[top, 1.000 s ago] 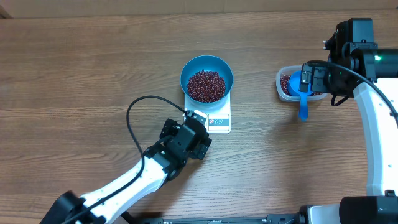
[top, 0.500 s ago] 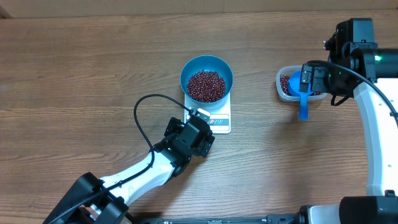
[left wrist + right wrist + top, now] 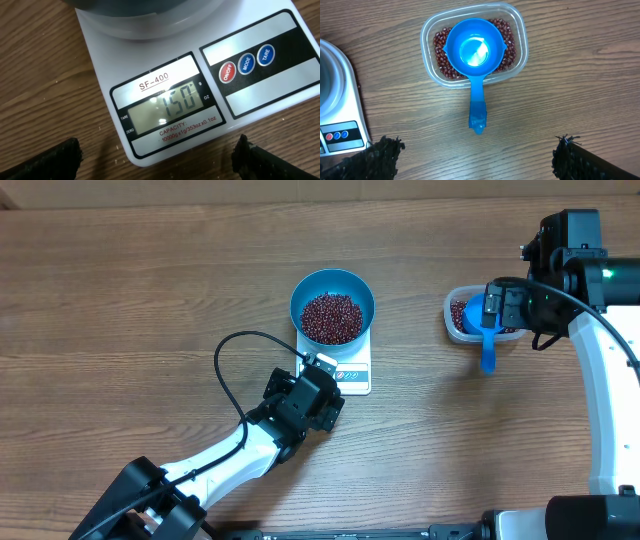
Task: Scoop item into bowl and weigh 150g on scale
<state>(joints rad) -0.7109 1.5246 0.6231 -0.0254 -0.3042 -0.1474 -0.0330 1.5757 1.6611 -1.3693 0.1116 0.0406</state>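
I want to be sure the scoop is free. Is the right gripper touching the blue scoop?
Apart. The right wrist view shows bare table between the open right gripper and the blue scoop, which rests in the clear tub.

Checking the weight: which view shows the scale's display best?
Left wrist: the display of the scale is close and sharp, reading 150. Overhead has it hidden under the left gripper, digits unreadable; right wrist catches only the scale's button corner.
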